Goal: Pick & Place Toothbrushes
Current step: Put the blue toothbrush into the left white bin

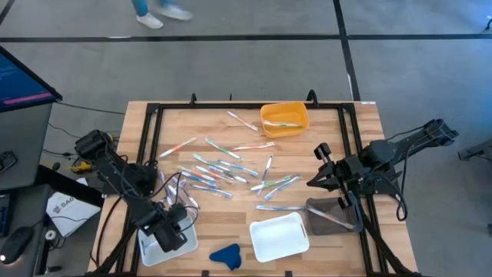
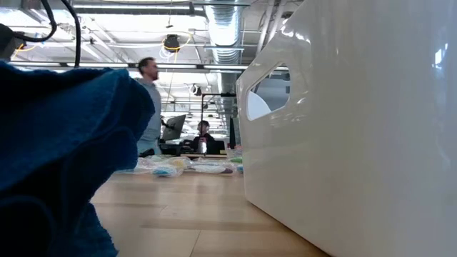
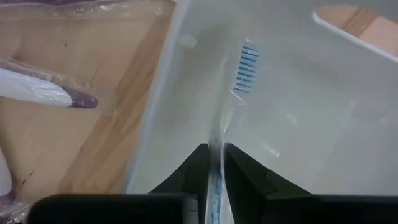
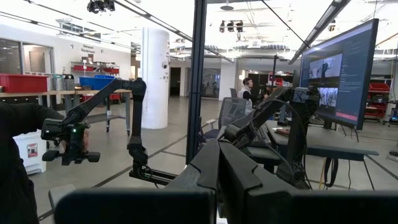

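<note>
Left gripper (image 3: pixel 214 163) over the clear bin (image 3: pixel 298 93), pinching a wrapped toothbrush (image 3: pixel 239 87).
Its long axis runs straight out from the narrow jaws, bristles farthest; the right gripper (image 4: pixel 217 155) waits shut, well apart.

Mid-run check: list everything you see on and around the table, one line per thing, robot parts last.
Toothbrushes: some two dozen, mostly white with coloured accents, scattered mid-table.
Wrapped toothbrush: one, blue bristles, between the left gripper's fingers over the clear tray.
Orange bin: one, far edge, a brush inside.
White tray: one, near edge.
Grey tray: one, right.
Clear tray: one, near-left.
Blue cloth: one, near edge.
Left gripper: over the clear tray.
Right gripper: shut, raised, empty.
</note>
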